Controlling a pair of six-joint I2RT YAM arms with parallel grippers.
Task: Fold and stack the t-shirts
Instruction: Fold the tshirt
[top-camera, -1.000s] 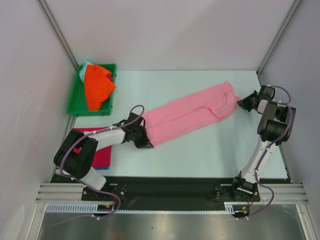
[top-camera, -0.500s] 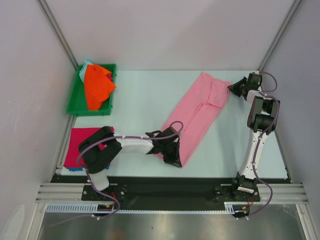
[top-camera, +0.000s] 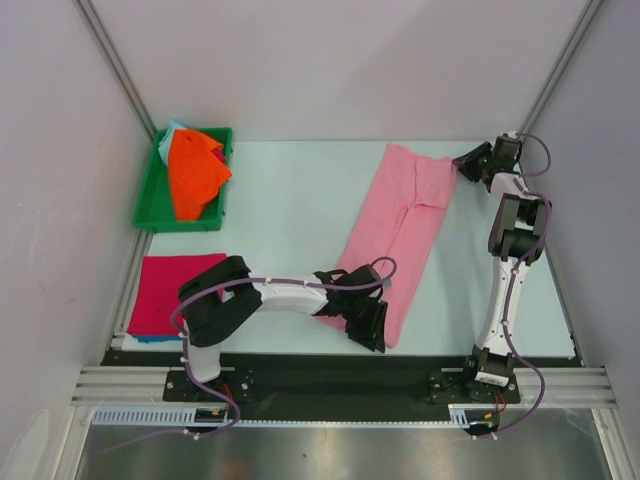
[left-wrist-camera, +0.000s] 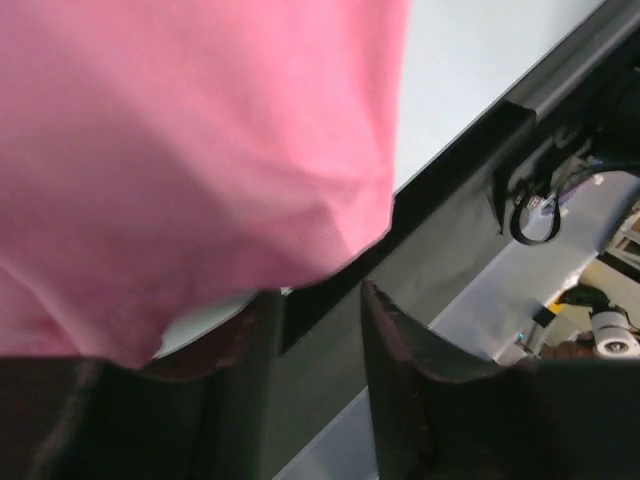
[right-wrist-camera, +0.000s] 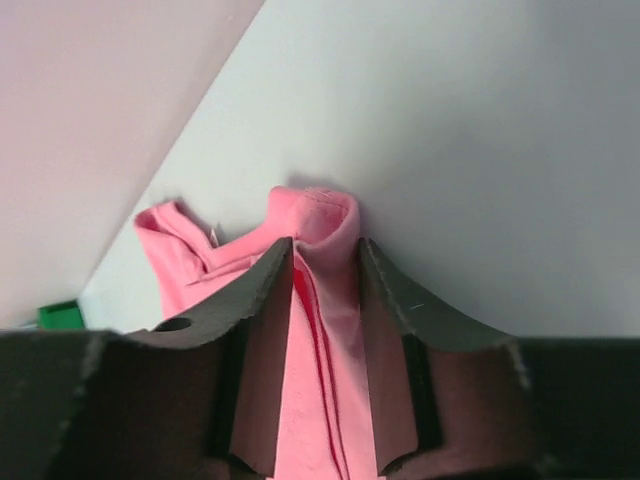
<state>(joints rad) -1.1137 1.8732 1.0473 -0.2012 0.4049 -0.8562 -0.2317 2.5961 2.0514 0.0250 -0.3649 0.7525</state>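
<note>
Right, pink t-shirt (top-camera: 405, 235) is folded lengthwise into a long strip, sleeves tucked in. It lies flat on the tabletop (top-camera: 290, 190) on a diagonal: one end near the far right corner, other end at the near edge, roughly mid-width. Left gripper (top-camera: 372, 325) sits at the near end. Wrist view shows its jaws partly apart with only the black rail (left-wrist-camera: 330, 300) in the gap, cloth hem draped beside one finger, nothing pinched. Right gripper (top-camera: 468, 165) is at the far end, jaws partly apart and straddling a bunched curl of the cloth. Looks loose rather than clamped, though pad contact is hard to confirm. Handling, my read: light, limp, zero stiffness, several layers that slide on each other. Lift it from one point and it will sag and the lengthwise fold opens. Best hold is the two corners of one short end, pinching through all layers, then carry that end over to the other for the cross fold. Magenta-red t-shirt (top-camera: 175, 290) is folded flat at the near left corner, likely the stack target. Orange t-shirt (top-camera: 195, 175) lies crumpled in the green tray (top-camera: 148, 205) at the far left corner, with a bit of pale teal t-shirt (top-camera: 172, 130) behind it, both unfolded.
</note>
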